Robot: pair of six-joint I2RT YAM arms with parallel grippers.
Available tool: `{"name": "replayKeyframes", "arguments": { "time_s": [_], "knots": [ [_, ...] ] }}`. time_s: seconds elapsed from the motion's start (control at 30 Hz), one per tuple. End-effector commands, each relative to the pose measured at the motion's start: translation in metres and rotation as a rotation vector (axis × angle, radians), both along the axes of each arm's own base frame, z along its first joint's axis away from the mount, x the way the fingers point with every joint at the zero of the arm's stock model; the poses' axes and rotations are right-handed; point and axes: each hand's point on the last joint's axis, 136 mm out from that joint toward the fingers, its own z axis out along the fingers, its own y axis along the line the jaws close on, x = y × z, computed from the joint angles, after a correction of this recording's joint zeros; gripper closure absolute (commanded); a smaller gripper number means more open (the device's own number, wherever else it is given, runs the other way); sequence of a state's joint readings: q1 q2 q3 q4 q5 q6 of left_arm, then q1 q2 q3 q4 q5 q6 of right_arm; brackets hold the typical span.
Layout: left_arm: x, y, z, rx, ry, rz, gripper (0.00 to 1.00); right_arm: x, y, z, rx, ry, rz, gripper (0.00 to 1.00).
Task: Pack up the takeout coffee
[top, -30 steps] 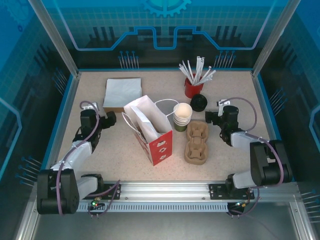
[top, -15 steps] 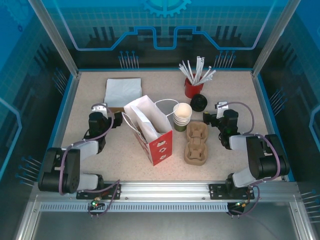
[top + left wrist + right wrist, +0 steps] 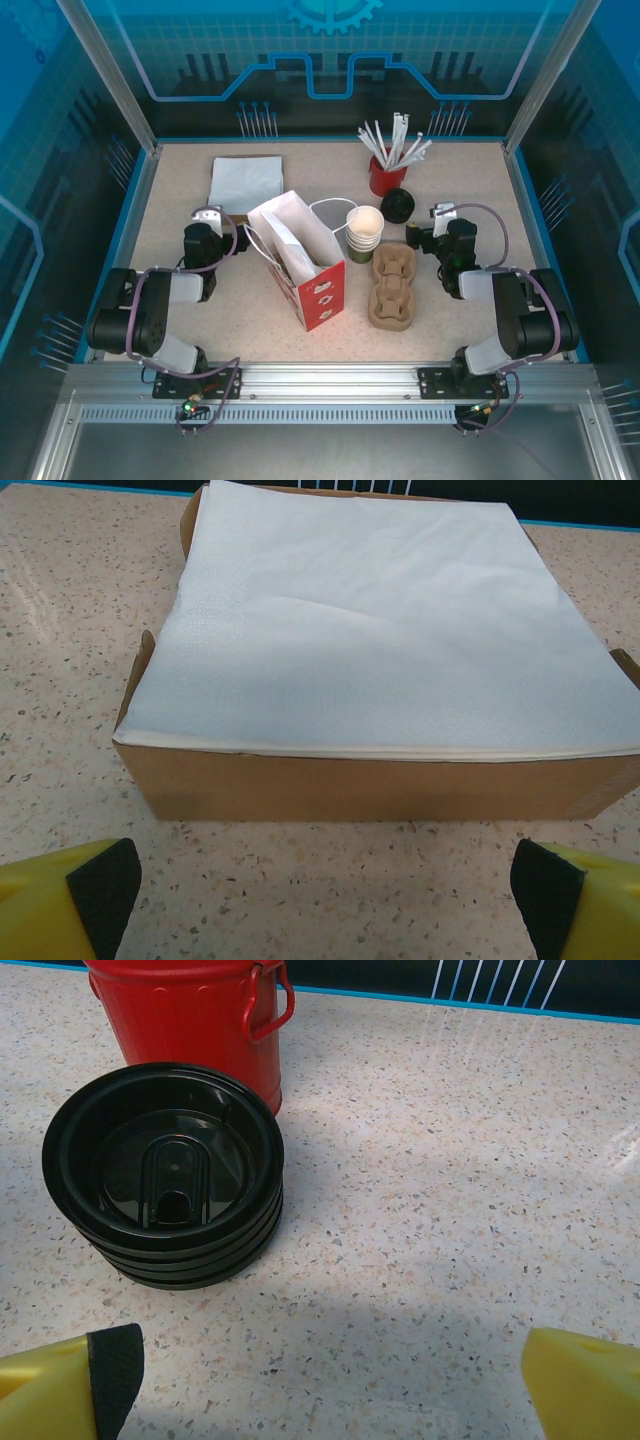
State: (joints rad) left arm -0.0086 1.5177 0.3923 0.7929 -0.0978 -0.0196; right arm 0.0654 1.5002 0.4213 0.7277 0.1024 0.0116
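The single takeout coffee cup is hidden or out of view. A nested stack of cream and green cups stands mid-table, between the open red paper bag and the brown pulp carrier. My left gripper is open and holds nothing. It hangs low over the table, just in front of the cardboard napkin box. My right gripper is open too, with bare tabletop between its fingers. A stack of black lids lies ahead of it to the left.
White napkins fill the cardboard box at the back left. A red bucket of wrapped straws stands behind the black lids. Blue rails edge the table.
My left arm has moved its gripper slightly right and lower in front of the napkin box. The right gripper held still.
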Motion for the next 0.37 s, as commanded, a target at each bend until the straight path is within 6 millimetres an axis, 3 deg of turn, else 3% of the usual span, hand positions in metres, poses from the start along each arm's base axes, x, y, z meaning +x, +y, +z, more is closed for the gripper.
{"name": "replayKeyframes", "arguments": {
  "time_s": [0.0, 0.33],
  "knots": [
    [0.0055, 0.0008, 0.0085, 0.001, -0.025, 0.0, 0.01, 0.0047, 0.0024, 0.0085, -0.011, -0.039, 0.013, 0.0],
    [0.0054, 0.0011, 0.0079, 0.003, -0.023, 0.0, 0.01, 0.0054, 0.0024, 0.009, -0.008, -0.038, 0.017, 0.0]
  ]
}}
